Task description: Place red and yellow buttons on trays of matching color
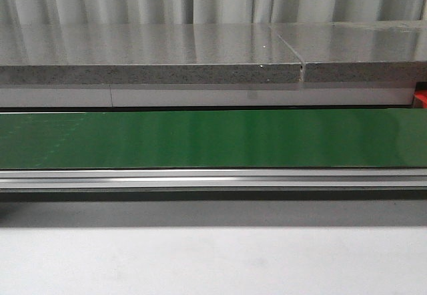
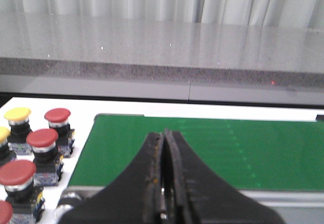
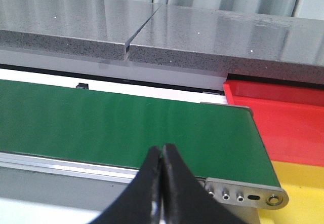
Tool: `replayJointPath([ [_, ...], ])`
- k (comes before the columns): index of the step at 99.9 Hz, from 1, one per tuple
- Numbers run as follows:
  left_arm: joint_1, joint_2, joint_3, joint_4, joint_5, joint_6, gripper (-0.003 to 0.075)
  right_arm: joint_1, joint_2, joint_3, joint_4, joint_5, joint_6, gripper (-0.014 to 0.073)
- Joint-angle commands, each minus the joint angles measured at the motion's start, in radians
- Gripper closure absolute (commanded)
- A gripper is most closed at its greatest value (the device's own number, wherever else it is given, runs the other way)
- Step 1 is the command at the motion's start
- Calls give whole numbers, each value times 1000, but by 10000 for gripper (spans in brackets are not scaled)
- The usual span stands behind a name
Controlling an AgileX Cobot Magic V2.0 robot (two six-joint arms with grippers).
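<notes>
In the left wrist view, several red buttons (image 2: pixel 42 138) and yellow buttons (image 2: pixel 17 114) stand upright on the white table beside the end of the green conveyor belt (image 2: pixel 212 150). My left gripper (image 2: pixel 164 135) hangs shut and empty over the belt's near edge. In the right wrist view, a red tray (image 3: pixel 283 117) and a yellow tray (image 3: pixel 304 191) sit past the belt's other end. My right gripper (image 3: pixel 162 149) is shut on nothing, just short of the belt (image 3: pixel 116 125). The front view shows only the bare belt (image 1: pixel 213 138) and a sliver of the red tray (image 1: pixel 421 99).
A grey stone-like shelf (image 1: pixel 147 61) runs behind the belt, with a seam (image 1: pixel 301 68) at the right. An aluminium rail (image 1: pixel 213 178) edges the belt's near side. White table surface (image 1: pixel 213 261) lies in front.
</notes>
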Motion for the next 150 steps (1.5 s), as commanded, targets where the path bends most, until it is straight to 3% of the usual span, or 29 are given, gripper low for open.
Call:
replayJointPath([
  [1, -6, 42, -121, -21, 17, -3, 739, 2, -16, -9, -13, -78, 1, 661],
  [19, -6, 218, -349, -21, 293, -8, 739, 2, -16, -9, -13, -78, 1, 661],
  [42, -6, 478, -595, -24, 478, -8, 739, 2, -16, -9, -13, -78, 1, 661],
  [83, -6, 671, -647, -24, 498, -8, 732, 2, -16, -9, -13, -78, 1, 661],
  [92, -6, 682, -647, -24, 519, -8, 640, 2, -16, -9, -13, -78, 1, 661],
  [97, -6, 684, -647, -24, 538, -8, 540, 2, -16, -9, -13, -78, 1, 661],
  [109, -6, 684, -647, -24, 573, -10, 203, 2, -16, -9, -13, -78, 1, 661],
  [116, -6, 684, -647, -24, 579, -39, 90, 2, -16, -9, -13, -78, 1, 661],
  [127, -6, 684, -647, -24, 607, -78, 62, 2, -16, -9, -13, -78, 1, 661],
  [150, 48, 686, -647, 142, 649, -357, 62, 2, -16, -9, -13, -78, 1, 661],
])
